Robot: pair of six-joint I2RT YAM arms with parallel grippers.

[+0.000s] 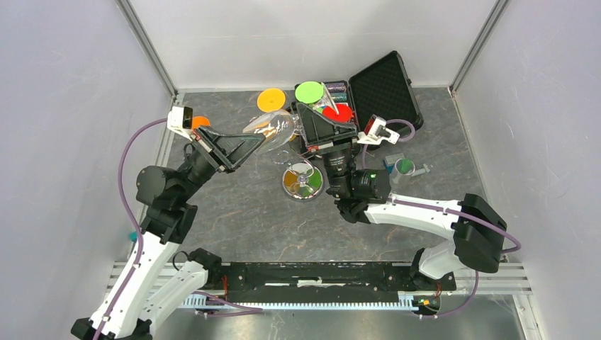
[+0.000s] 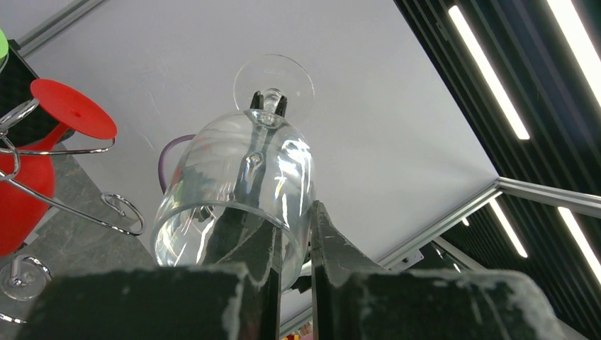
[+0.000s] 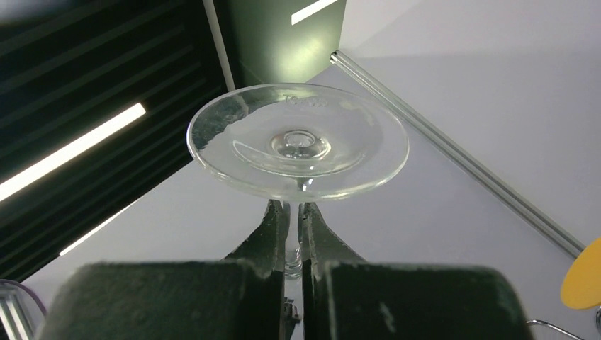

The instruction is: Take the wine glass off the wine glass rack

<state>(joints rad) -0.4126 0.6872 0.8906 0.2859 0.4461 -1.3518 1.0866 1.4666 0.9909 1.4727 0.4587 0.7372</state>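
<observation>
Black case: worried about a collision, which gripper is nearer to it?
Right. The right gripper, clamping the wine glass by its stem, is close beside the black case; the left gripper, at the bowl, is farther left.

My dark marbled desk [image 1: 234,212] carries an open black case [image 1: 386,88] at its far edge, lid raised. Just left of it I see an orange glass [image 1: 271,100], a green glass [image 1: 309,92] and a red glass [image 1: 341,112], feet up. A small grey piece [image 1: 405,167] with a green disc lies near the case.
</observation>
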